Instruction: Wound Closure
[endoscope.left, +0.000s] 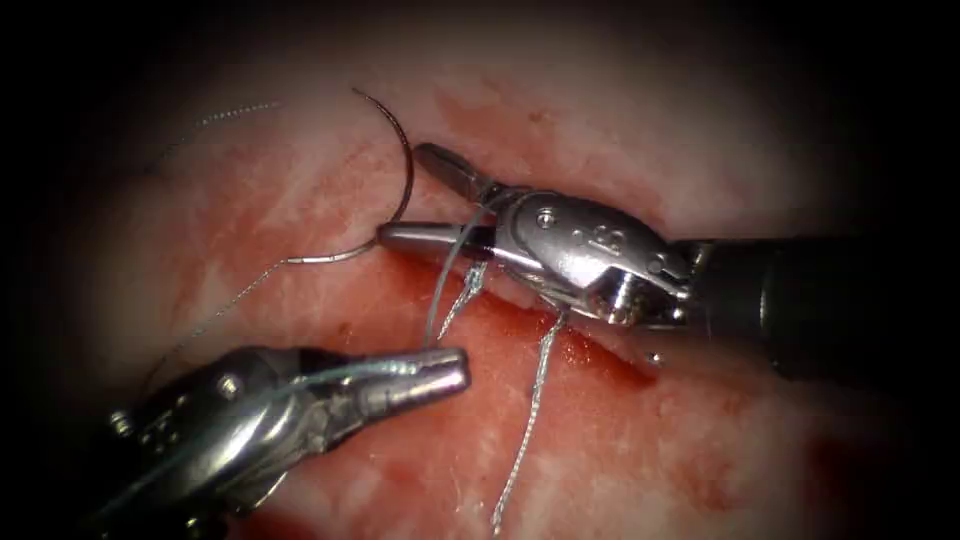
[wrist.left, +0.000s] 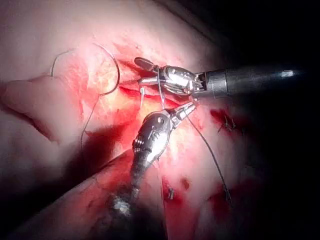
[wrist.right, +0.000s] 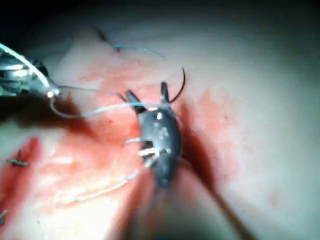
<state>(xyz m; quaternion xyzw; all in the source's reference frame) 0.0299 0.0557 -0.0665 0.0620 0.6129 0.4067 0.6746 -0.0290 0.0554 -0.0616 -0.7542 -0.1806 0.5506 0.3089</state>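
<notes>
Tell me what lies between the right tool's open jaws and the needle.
Thread from the left tool, shut on it, crosses the right tool's lower jaw. The needle lies free on the tissue just beyond the open jaws; nothing else intervenes.

Pale pink tissue (endoscope.left: 700, 150) with red fluid (endoscope.left: 420, 310) in blotches, deepest red along the cut (endoscope.left: 600, 350). Dark, thin curved needle (endoscope.left: 405, 160), grey where light falls on it. Pale grey-blue thread (endoscope.left: 445, 270), and a whitish, twisted cut end of thread (endoscope.left: 525, 430). Shiny silver right tool (endoscope.left: 430, 200) on a black shaft, with small round screws. Silver-grey left tool (endoscope.left: 440, 368), with fine ridges along the jaw.
</notes>
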